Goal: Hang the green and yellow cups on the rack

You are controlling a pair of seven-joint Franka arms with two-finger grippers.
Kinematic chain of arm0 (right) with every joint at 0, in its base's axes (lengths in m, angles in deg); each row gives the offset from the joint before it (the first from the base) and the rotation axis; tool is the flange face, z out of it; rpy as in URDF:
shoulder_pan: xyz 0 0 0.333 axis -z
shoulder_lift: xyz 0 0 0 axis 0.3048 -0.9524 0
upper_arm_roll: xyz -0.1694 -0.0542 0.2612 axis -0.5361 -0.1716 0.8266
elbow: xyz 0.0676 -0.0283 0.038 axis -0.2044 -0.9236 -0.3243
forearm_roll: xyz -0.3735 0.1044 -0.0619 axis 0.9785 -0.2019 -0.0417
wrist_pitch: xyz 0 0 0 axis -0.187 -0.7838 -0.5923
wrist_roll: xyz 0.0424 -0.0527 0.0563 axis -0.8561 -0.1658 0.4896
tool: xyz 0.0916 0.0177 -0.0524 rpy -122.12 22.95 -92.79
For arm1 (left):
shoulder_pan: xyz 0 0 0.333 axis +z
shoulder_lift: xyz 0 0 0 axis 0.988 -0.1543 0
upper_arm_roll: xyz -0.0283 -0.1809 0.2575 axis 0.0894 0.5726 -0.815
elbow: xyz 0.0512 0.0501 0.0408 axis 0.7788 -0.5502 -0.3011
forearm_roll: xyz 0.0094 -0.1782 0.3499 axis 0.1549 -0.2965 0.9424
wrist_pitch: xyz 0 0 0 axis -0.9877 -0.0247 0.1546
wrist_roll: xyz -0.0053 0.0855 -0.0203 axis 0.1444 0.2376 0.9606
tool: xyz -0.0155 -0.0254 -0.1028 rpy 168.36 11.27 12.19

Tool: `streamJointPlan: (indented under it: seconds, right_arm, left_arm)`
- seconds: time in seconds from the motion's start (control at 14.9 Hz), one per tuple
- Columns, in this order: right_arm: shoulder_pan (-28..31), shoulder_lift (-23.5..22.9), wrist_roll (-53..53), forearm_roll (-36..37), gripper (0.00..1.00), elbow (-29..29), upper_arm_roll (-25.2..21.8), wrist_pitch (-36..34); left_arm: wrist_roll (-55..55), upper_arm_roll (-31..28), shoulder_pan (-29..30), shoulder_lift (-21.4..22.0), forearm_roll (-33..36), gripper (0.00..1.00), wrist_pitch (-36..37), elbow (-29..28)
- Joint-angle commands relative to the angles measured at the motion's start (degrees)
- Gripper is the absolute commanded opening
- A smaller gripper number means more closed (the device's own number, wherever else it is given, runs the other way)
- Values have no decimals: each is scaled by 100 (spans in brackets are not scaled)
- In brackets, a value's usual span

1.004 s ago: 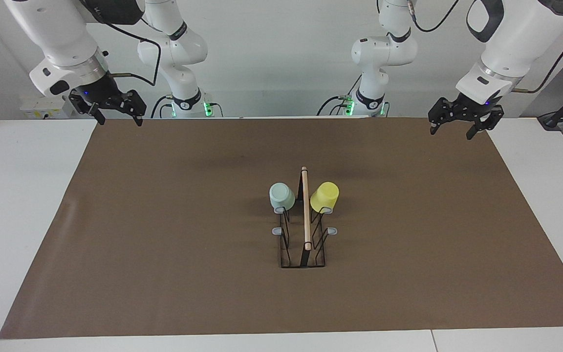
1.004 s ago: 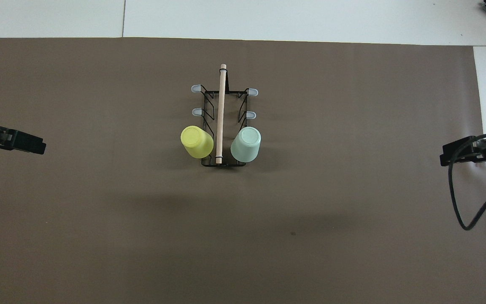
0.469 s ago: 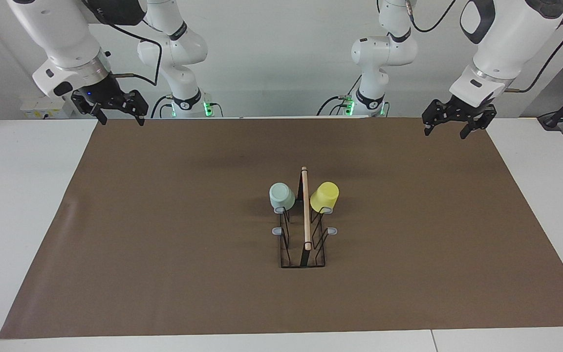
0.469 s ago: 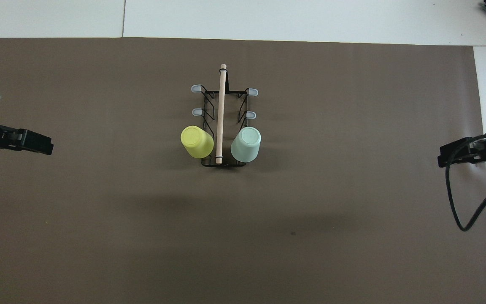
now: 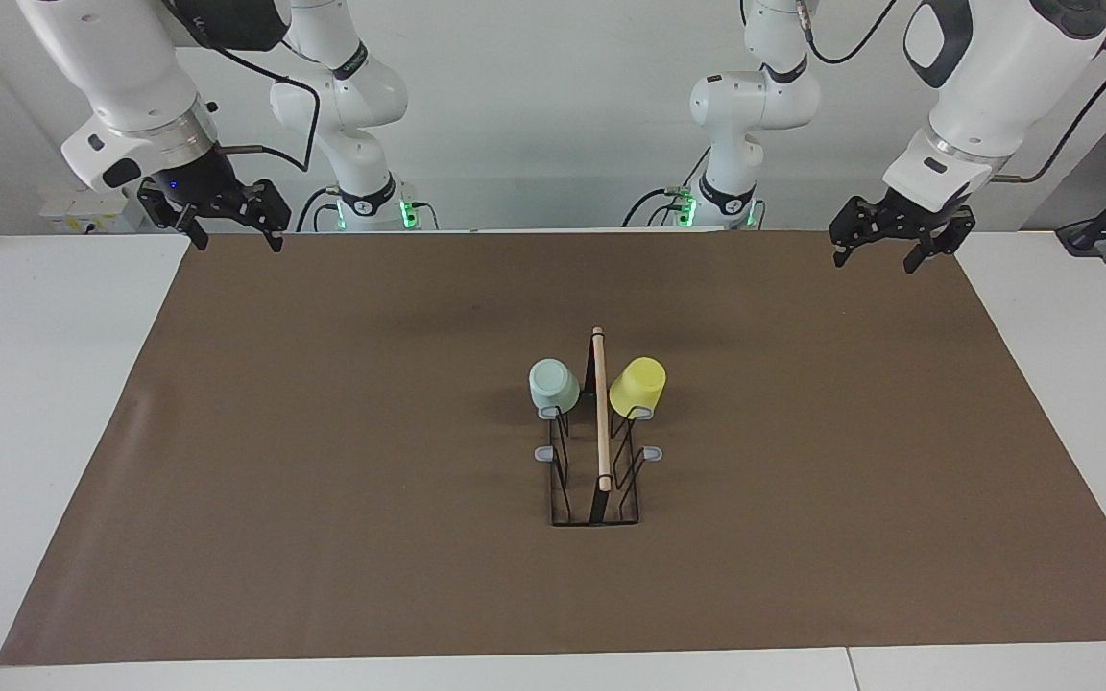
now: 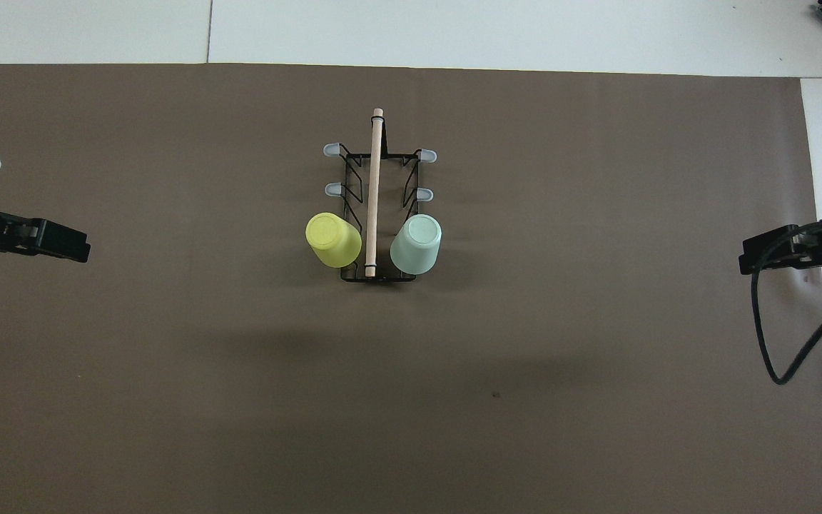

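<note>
The black wire rack (image 5: 600, 432) with a wooden rod on top stands mid-table on the brown mat; it also shows in the overhead view (image 6: 373, 178). The mint green cup (image 5: 553, 385) hangs upside down on the prong nearest the robots on the right arm's side, also seen from overhead (image 6: 416, 244). The yellow cup (image 5: 637, 386) hangs on the matching prong on the left arm's side (image 6: 332, 240). My left gripper (image 5: 875, 259) is open and empty, raised over the mat's left side. My right gripper (image 5: 236, 240) is open and empty over the mat's right side.
The brown mat (image 5: 323, 480) covers most of the white table (image 5: 35, 384). Two grey-tipped prongs per side (image 5: 543, 453) are bare. A black cable (image 6: 775, 343) loops down from the right arm's wrist.
Over the last second the left gripper sank slightly and shifted a little toward the table's middle; the right gripper shifted slightly. The cups and rack have not moved.
</note>
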Motion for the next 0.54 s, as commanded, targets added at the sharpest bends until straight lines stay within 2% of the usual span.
streamJointPlan:
  seconds: [0.0,0.47]
  right_arm:
    - [-19,-58,84,86,100,94,-7,-1]
    - [-19,-41,66,60,100,94,-7,16]
  left_arm:
    - [123,-57,-54,119,151,100,-54,-147]
    - [132,-48,-1,128,178,100,-98,-174]
